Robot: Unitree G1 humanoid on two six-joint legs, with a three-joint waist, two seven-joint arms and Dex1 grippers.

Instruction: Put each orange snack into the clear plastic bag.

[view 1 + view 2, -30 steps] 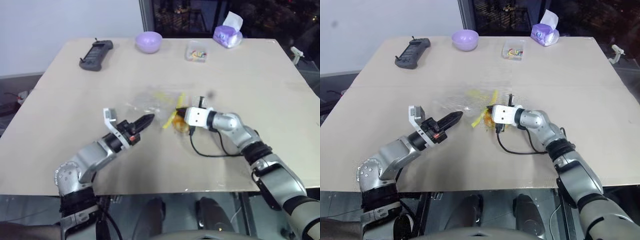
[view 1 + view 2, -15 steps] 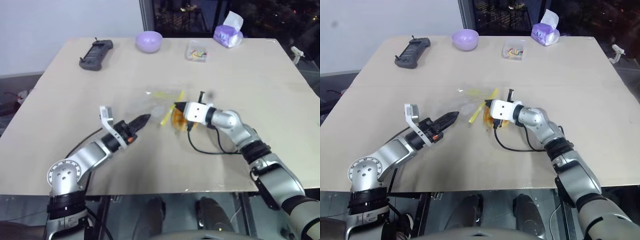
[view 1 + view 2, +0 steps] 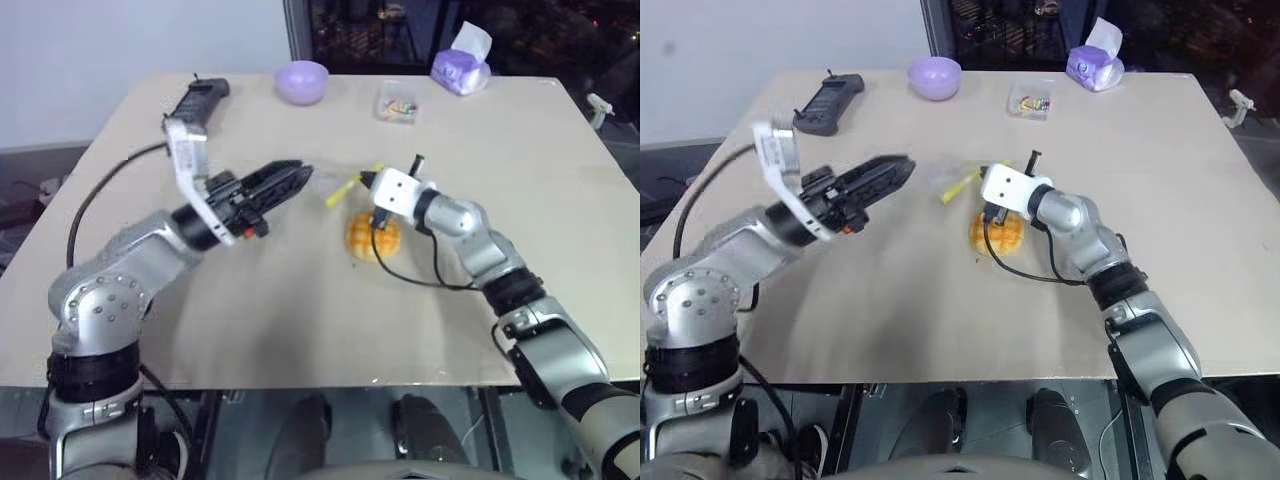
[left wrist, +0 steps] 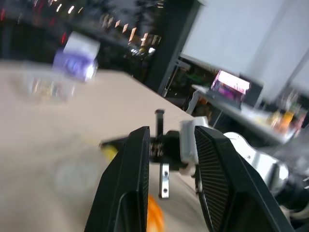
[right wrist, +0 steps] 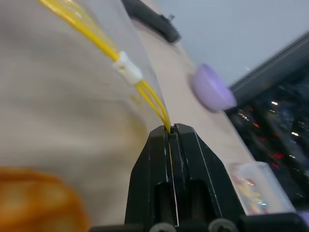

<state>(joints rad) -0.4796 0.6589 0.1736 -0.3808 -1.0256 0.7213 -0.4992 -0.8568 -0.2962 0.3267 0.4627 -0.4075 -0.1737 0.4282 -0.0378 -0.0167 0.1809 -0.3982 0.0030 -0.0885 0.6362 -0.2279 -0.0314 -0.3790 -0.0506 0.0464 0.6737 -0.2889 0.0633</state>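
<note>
One orange snack (image 3: 365, 237), a domed bun with a crosshatch top, rests on the table just below my right gripper (image 3: 366, 181). That gripper is shut on the yellow seal strip (image 5: 108, 50) of the clear plastic bag (image 3: 322, 184), holding the edge up off the table. The film hangs toward my left gripper (image 3: 300, 176), which is raised above the table, points at the bag and is open, with nothing between its fingers (image 4: 129, 174). I cannot tell whether the bun lies inside the bag or under it.
Along the far edge stand a black controller (image 3: 198, 100), a lilac bowl (image 3: 302, 80), a small clear box (image 3: 397, 103) with coloured bits and a purple tissue pack (image 3: 460, 65). A black cable (image 3: 405, 275) loops on the table by the right arm.
My left arm has risen off the table and rolled, and its fingers have opened. The right gripper has lifted the bag's yellow strip higher, and the bun now shows plainly below it.
</note>
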